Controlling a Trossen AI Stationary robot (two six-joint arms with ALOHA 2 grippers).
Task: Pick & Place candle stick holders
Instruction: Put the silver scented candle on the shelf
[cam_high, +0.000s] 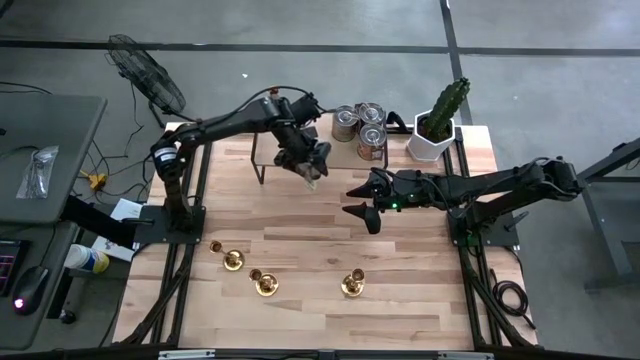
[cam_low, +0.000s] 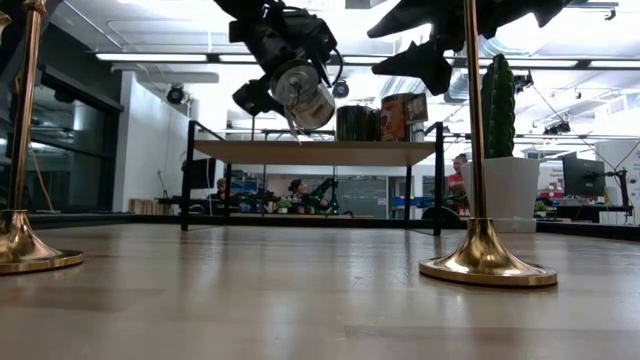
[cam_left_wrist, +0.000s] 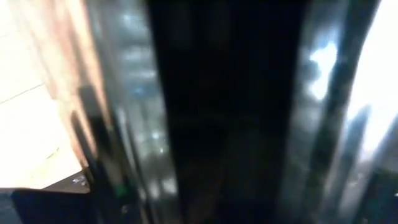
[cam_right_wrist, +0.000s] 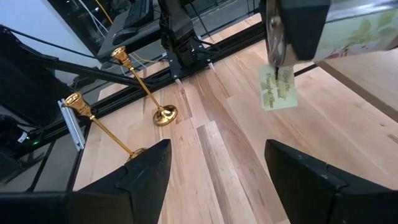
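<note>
Overhead: candle stick holders (cam_high: 265, 283) stand near the table's (cam_high: 420, 300) front edge, none yet moved. Left gripper (cam_high: 312, 168), by the rear shelf (cam_high: 262, 165), grips a tin can (cam_high: 316, 172); more cans (cam_high: 360, 125) sit on the shelf. Right gripper (cam_high: 362, 201) hovers mid-table, spread, empty.

Table level: the can (cam_low: 304, 92) hangs tilted above the wood.

Right wrist: two holders (cam_right_wrist: 140, 87) lean near the frame.
</note>
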